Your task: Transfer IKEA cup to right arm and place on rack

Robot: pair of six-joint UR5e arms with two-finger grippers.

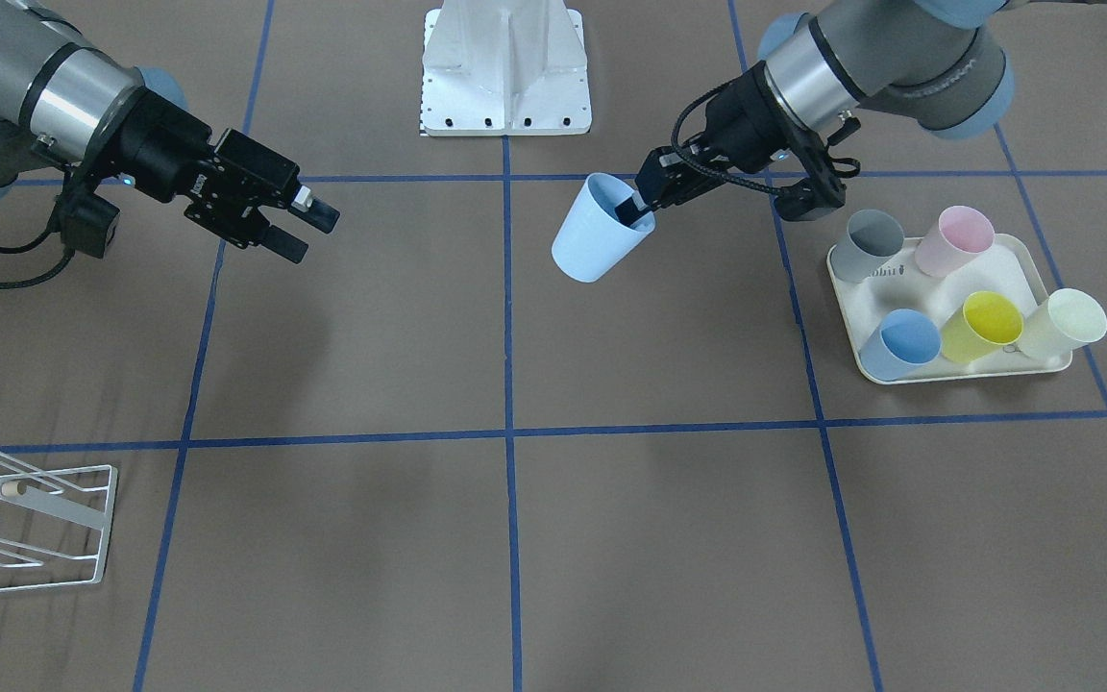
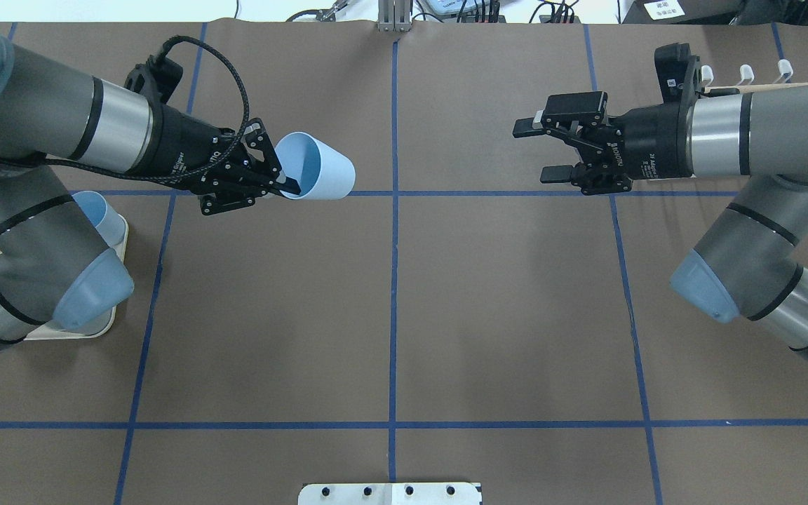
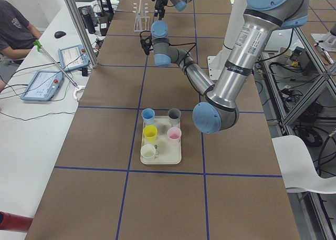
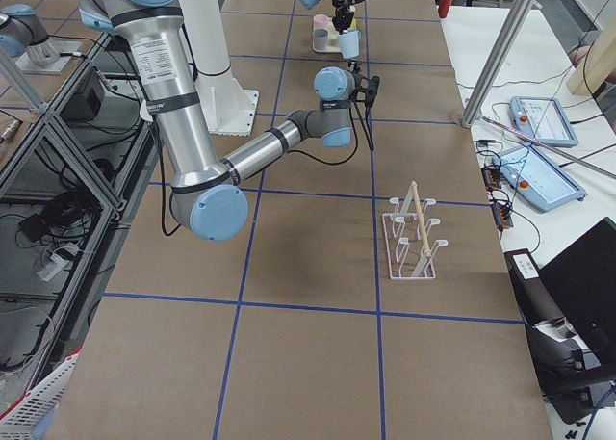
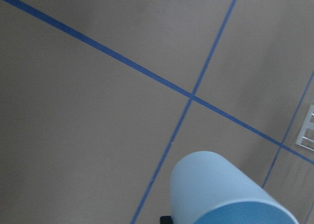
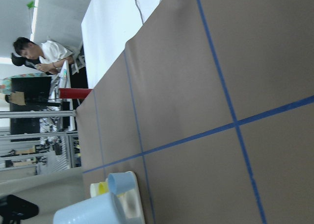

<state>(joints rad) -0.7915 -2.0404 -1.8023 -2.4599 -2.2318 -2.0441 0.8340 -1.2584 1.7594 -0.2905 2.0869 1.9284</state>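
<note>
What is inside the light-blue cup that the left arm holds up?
One finger of the left end effector reaches inside the light-blue cup, gripping its wall. Otherwise the visible interior is bare; the finger covers a small part.

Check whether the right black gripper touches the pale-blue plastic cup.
Apart: the overhead view shows a wide gap between the right gripper and the cup.

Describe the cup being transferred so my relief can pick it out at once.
Start at the left arm, entering on the overhead view's left. Its claw pinches the rim of a pale blue cup, held tilted off the table. Unlike the darker blue cup on the cream tray, it is gripped and airborne.
</note>
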